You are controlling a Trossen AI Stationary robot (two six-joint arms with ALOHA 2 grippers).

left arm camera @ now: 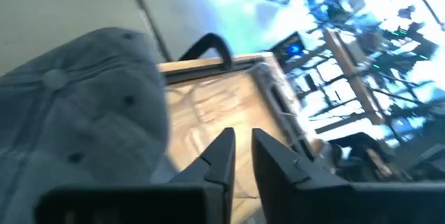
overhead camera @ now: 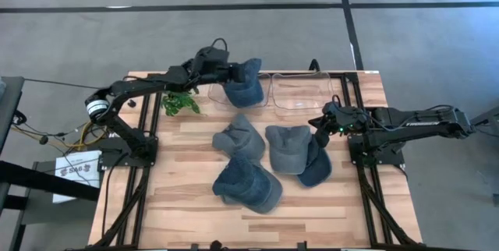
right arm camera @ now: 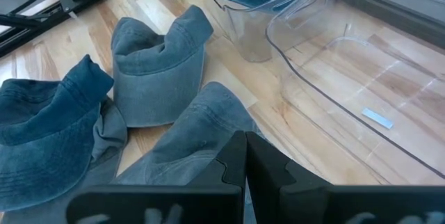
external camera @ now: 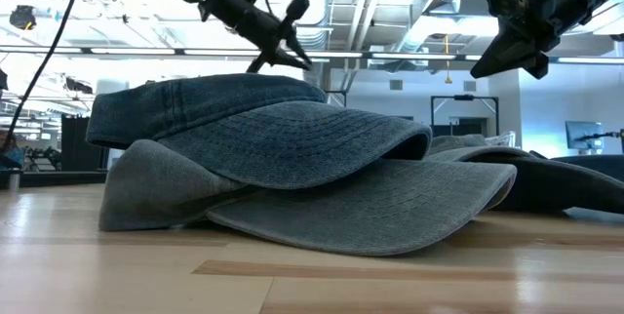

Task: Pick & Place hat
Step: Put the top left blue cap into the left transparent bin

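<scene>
A blue denim hat (overhead camera: pixel 245 86) sits in the left clear bin (overhead camera: pixel 220 95) at the table's far edge, its crown (left arm camera: pixel 76 106) close beside my left gripper (left arm camera: pixel 243 147). My left gripper (overhead camera: pixel 232 72) hovers over that bin, its fingers a narrow gap apart with nothing between them. Several more denim hats lie on the table's middle: a grey-blue one (overhead camera: pixel 238 138), a grey one (overhead camera: pixel 287 148), a navy one (overhead camera: pixel 318 165) and a blue one (overhead camera: pixel 248 185). My right gripper (overhead camera: pixel 320 124) is shut and hangs above the grey hat (right arm camera: pixel 201 123), clear of it in the low view (external camera: pixel 515 56). My left gripper stands right beside the hat's crown (left arm camera: pixel 149 133). I cannot tell whether the outer side of its finger (left arm camera: pixel 219 158) touches the cloth. Only the bin's floor shows in the gap between the fingers.
A second clear bin (overhead camera: pixel 304 91) stands to the right of the first at the far edge, with only a small label (right arm camera: pixel 377 118) in it. A green plant sprig (overhead camera: pixel 181 104) lies near the left arm. Bare wood stretches along the table's near edge (overhead camera: pixel 257 231).
</scene>
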